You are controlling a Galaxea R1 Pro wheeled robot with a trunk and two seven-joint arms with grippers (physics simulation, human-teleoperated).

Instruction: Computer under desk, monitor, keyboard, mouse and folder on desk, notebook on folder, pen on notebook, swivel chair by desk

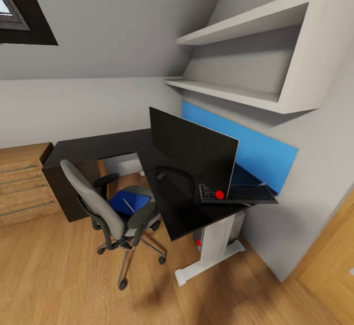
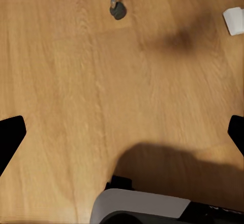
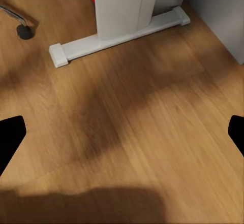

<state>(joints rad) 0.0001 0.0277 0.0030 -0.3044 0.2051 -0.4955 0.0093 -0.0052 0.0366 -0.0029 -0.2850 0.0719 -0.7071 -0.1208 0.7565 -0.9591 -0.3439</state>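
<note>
Head view: folder [image 1: 132,202] on swivel chair [image 1: 110,212]; seemingly far from jaws.

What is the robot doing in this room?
Right now it holds nothing. It is looking at a black desk from a little way off. A monitor stands on the desk with a keyboard beside it, at the desk's end. A blue folder with a thin white pen on it lies on the seat of the grey swivel chair, which is by the desk. Both wrist cameras look down at the wooden floor, and both grippers are open.
</note>
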